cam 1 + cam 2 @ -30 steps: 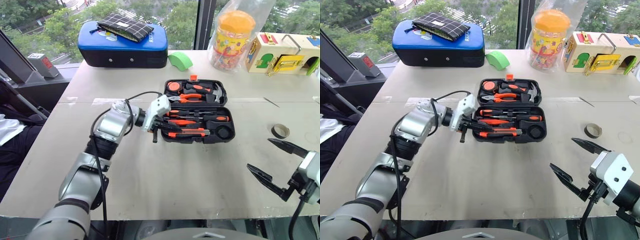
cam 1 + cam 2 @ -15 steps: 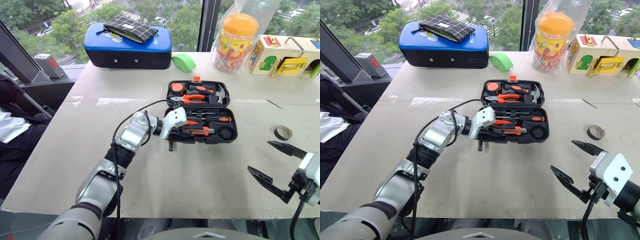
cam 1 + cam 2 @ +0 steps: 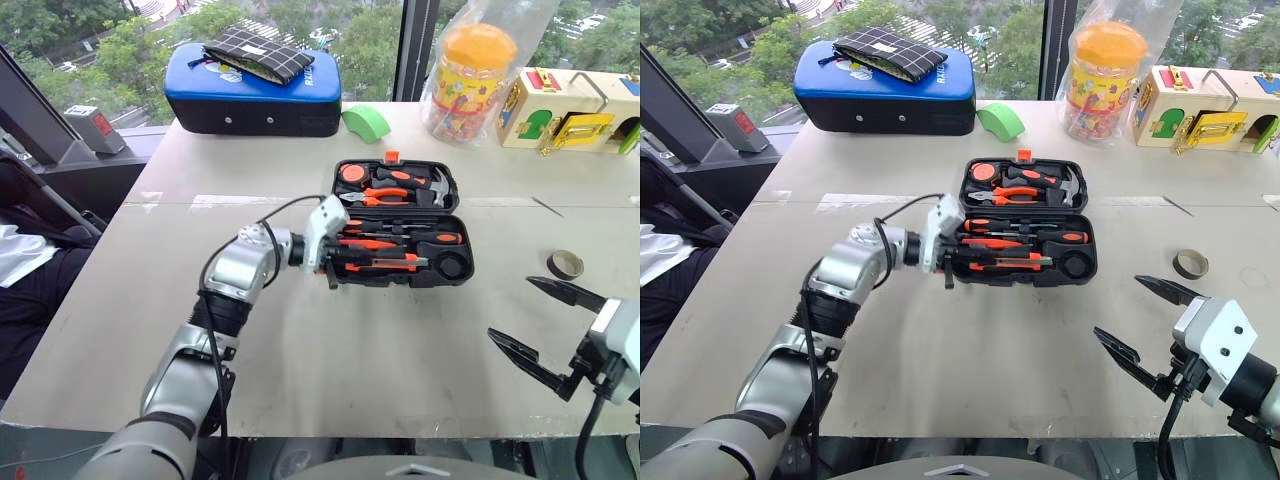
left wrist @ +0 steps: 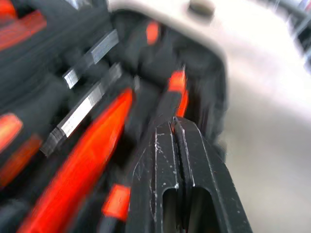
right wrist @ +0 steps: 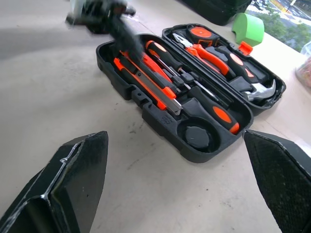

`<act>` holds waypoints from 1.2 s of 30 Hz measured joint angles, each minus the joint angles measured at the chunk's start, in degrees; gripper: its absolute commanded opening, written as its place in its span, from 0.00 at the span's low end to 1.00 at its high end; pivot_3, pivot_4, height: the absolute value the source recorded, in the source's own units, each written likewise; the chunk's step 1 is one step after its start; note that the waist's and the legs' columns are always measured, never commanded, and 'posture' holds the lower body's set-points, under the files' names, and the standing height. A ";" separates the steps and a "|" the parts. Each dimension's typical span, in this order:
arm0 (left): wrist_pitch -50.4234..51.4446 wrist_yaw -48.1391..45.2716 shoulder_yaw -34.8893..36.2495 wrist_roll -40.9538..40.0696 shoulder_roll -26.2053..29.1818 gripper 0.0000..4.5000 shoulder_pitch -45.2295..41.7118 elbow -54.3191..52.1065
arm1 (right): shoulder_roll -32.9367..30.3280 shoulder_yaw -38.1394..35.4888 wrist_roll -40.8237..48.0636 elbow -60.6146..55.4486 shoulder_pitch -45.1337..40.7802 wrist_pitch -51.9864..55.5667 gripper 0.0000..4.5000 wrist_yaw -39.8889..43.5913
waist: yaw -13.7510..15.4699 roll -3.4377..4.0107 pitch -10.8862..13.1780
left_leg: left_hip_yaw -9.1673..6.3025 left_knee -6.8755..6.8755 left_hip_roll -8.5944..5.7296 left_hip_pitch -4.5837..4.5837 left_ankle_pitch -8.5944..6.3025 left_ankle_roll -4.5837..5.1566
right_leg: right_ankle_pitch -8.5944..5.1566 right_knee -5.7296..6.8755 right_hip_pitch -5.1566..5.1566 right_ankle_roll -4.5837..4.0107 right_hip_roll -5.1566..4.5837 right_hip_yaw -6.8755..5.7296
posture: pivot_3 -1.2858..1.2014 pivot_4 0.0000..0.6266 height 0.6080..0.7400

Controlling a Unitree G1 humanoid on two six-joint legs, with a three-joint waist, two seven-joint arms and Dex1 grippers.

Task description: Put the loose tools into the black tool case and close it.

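Note:
The black tool case (image 3: pixel 455 275) lies open flat in the middle of the table. Its near half holds the slim orange-and-black tools: a utility knife (image 3: pixel 380 266) and screwdrivers (image 3: pixel 400 238) in their recesses. A hammer and pliers (image 3: pixel 395 195) lie in the far half. My left gripper (image 3: pixel 331 280) is shut with nothing in it, its fingers (image 4: pixel 175 160) pointing down at the left end of the near half, just over the tools. My right gripper (image 3: pixel 510 307) hangs open over the table's near right, well clear of the case (image 5: pixel 160 119).
A blue-topped padded case (image 3: pixel 255 90) with a checked pouch on it stands at the back left. A green roll (image 3: pixel 362 120), a bagged orange-lidded jar (image 3: pixel 470 70) and a wooden latch box (image 3: pixel 575 105) line the back. A small tape ring (image 3: pixel 565 263) lies right of the case.
My left gripper has edged toward the case's left end and rolled a little, staying shut. The right gripper has held still. The camera view has shifted slightly.

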 measured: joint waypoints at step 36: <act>-14.08 9.83 -1.14 5.96 -5.92 0.00 -2.83 10.42 | -0.68 -1.31 0.75 -1.16 0.53 1.11 1.00 0.17 | 0.11 0.03 -0.05 | 0.01 0.00 -0.02 0.02 -0.05 0.09 | 0.00 -0.05 0.05 0.03 -0.06 -0.05 | 0.52 0.24 1.00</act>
